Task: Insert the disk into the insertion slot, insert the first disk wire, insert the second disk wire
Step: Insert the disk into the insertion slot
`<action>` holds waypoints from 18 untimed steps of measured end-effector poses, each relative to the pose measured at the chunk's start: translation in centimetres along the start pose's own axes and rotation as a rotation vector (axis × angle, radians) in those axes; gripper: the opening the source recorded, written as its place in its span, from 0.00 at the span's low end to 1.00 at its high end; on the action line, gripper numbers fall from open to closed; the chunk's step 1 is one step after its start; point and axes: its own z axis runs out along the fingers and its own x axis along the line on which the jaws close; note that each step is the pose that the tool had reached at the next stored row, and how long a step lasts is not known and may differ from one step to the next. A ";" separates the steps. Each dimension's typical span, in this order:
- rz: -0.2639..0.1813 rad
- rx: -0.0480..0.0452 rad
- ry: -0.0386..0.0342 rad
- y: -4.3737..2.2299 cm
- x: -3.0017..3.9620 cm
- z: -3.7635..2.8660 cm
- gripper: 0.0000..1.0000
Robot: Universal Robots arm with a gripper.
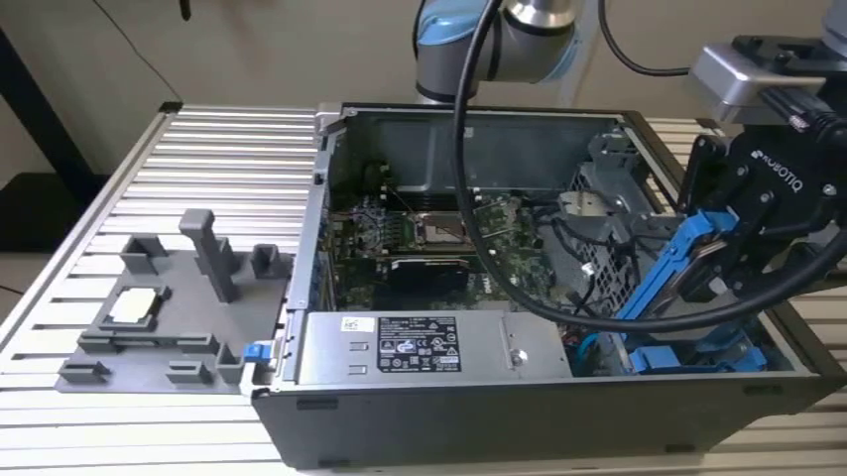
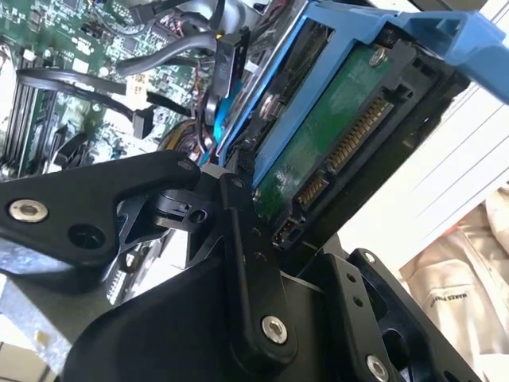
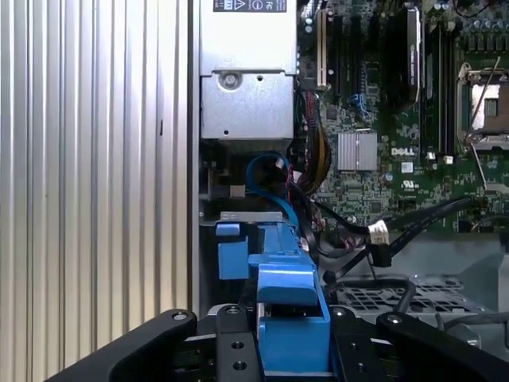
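Disk (image 1: 665, 276) is in my grip, steeply tilted over the right side of the open case (image 1: 530, 421), not seated. By my read this is step one, disk into slot. Neither wire looks plugged.

Left to right in the exterior view:
- Grey fixture tray (image 1: 185, 327) sits on the slatted table (image 1: 238, 139), well apart from the work.
- Power-supply box (image 1: 404, 347) lies along the case's near wall, with the motherboard (image 1: 437, 238) beyond it.
- Black cable (image 3: 380, 243) with a free connector lies loose between the board and the cage.
- Insertion slot (image 1: 612, 260) has its perforated wall facing the board.
- The disk's low end dips just beside the cage, above another blue part (image 1: 695, 357) at the near right corner. Whether they touch, I can't tell.

Gripper (image 3: 293, 350): jaws are closed on the blue carrier, one finger on each side.

Seating calls for levelling the carrier, squaring it to the cage mouth and keeping that cable out of the path.
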 end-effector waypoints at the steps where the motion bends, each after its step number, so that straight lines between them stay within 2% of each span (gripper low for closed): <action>1: 0.000 0.0000 -0.0002 -0.01 0.00 0.19 0.33; 9: 0.000 0.0000 -0.0019 -0.10 0.00 1.57 0.33; 13: 0.000 0.0009 -0.0054 -0.14 -0.01 2.08 0.33; 18: 0.000 0.0009 -0.0059 -0.14 -0.01 2.17 0.33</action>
